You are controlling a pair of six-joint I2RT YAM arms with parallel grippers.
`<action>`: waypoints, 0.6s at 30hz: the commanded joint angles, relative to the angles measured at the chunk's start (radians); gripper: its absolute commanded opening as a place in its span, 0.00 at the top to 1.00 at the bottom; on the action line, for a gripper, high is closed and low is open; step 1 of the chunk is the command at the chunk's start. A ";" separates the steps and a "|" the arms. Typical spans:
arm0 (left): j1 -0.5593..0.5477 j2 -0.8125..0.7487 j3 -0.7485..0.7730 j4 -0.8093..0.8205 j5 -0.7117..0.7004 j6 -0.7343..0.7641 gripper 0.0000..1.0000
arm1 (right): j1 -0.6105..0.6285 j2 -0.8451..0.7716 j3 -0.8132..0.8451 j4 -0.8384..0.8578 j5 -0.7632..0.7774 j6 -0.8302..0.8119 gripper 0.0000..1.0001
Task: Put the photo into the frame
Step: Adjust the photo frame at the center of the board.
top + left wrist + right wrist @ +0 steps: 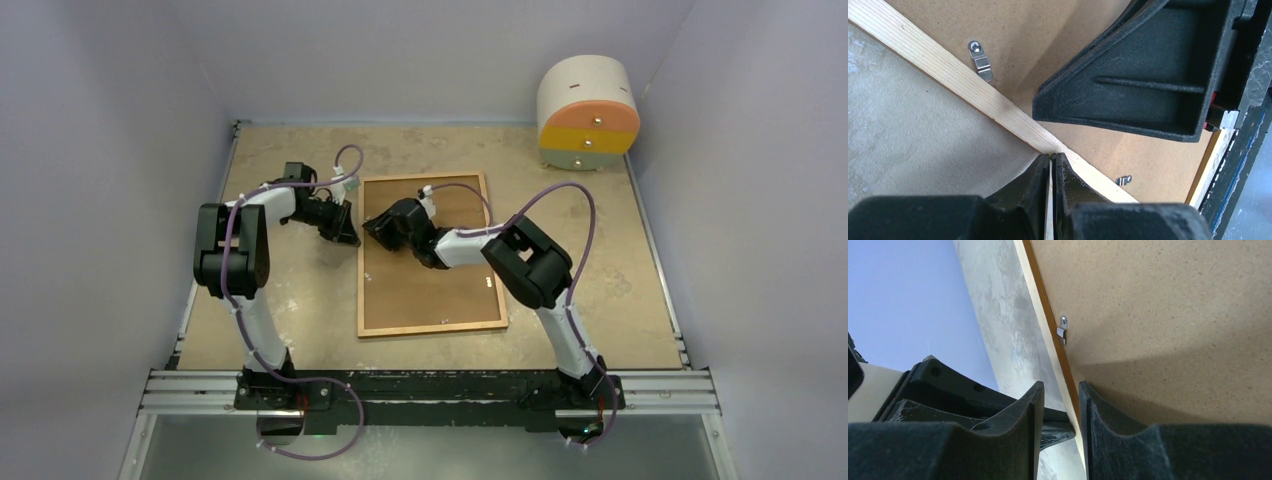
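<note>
The frame [440,290] lies face down on the table, its plain brown board back [1158,305] upward and held by small metal clips [980,60]. The photo is hidden. My left gripper [350,232] is shut, and its tips [1052,156] rest on the frame's pale left rail [948,70]. My right gripper [372,232] comes in over the board from the right. Its jaws [1060,385] stand a little apart at that same rail's inner edge, both fingers over the board. The two grippers nearly touch.
A round cream cabinet with orange and yellow drawers [587,110] stands at the back right corner. Grey walls close in the tan table on three sides. The arms' metal mounting rail [430,385] runs along the near edge.
</note>
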 commanded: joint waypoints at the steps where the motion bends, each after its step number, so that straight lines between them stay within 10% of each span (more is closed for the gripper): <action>1: -0.036 0.014 -0.042 -0.003 -0.082 0.056 0.92 | 0.001 0.017 0.022 -0.112 -0.003 -0.058 0.65; 10: -0.036 -0.006 -0.057 -0.020 -0.057 0.050 0.86 | -0.029 0.075 0.204 -0.216 -0.055 -0.238 0.65; 18: 0.120 -0.135 0.043 -0.166 -0.014 0.104 0.29 | 0.001 0.197 0.500 -0.532 -0.023 -0.464 0.64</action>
